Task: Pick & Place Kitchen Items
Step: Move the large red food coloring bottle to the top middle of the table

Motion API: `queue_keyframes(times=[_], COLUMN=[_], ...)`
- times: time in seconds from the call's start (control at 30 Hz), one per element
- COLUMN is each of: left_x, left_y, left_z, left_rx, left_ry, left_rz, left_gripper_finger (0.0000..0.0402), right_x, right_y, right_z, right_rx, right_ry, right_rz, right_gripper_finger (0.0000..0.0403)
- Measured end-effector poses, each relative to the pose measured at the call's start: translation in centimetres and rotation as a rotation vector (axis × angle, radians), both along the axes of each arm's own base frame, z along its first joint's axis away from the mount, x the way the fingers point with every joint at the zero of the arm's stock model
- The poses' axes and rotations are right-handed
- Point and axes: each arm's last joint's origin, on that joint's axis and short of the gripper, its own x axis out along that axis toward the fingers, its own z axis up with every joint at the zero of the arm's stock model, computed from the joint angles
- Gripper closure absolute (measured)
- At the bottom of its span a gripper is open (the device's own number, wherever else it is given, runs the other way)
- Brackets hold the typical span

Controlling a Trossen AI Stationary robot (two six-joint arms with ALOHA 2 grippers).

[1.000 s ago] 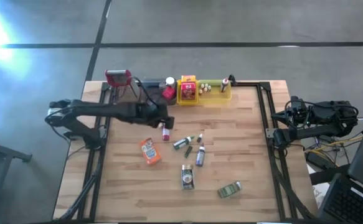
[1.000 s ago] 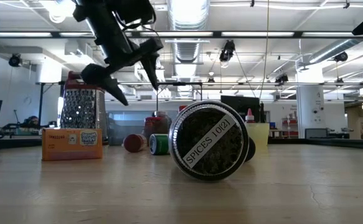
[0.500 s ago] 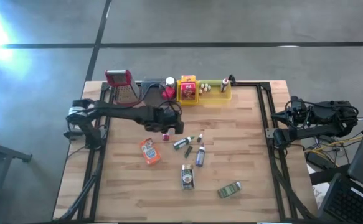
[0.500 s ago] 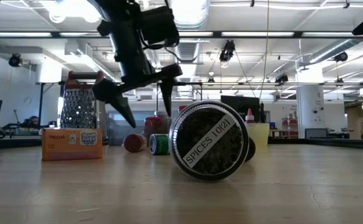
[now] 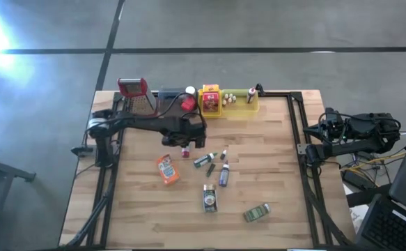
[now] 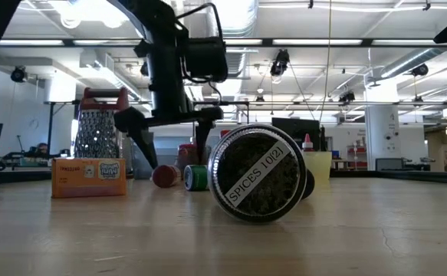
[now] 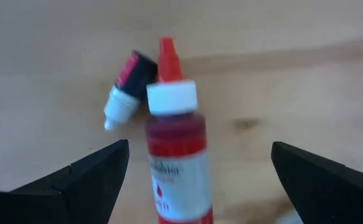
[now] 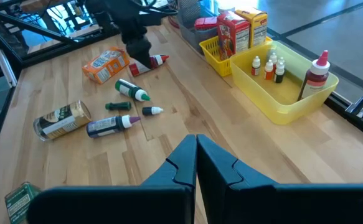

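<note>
High view: my left gripper (image 5: 184,148) open wide over red bottle (image 7: 174,155), mid table. Several items already in yellow tray (image 5: 243,107); about seven loose ones remain. Right gripper (image 8: 197,155) shut, parked right.

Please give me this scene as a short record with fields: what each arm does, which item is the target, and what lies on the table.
left gripper: over the table's middle, jaws open on either side of the red bottle, not closed on it
red bottle: lying on the wood, white collar, red tip; a small white-capped dark bottle lies by its tip
right gripper: jaws shut, parked at the table's right edge, holding nothing
yellow tray: at the far edge, some small bottles inside
loose items: orange packet, tin, jar
</note>
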Motion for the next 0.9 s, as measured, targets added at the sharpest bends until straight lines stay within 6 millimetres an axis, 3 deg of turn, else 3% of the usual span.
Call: queue_keyframes(times=[0.3, 0.6, 0.9], left_x=[0.2, 0.4, 0.0], left_y=[1.0, 1.6, 2.4], left_z=[-2.0, -2.3, -2.5], left_rx=[-0.037, -0.043, -0.039], left_ry=[0.045, 0.030, 0.043], left_rz=[-0.006, -0.008, 0.016], left_gripper_finger=[0.0003, 0.0005, 0.0070], right_x=[0.0, 0.0, 0.0], right_y=[0.0, 0.0, 0.0], right_z=[0.0, 0.0, 0.0], right_rx=[0.000, 0.000, 0.000], right_ry=[0.000, 0.000, -0.001], right_rz=[0.000, 0.000, 0.000], right_gripper_finger=[0.0394, 0.0394, 0.0394])
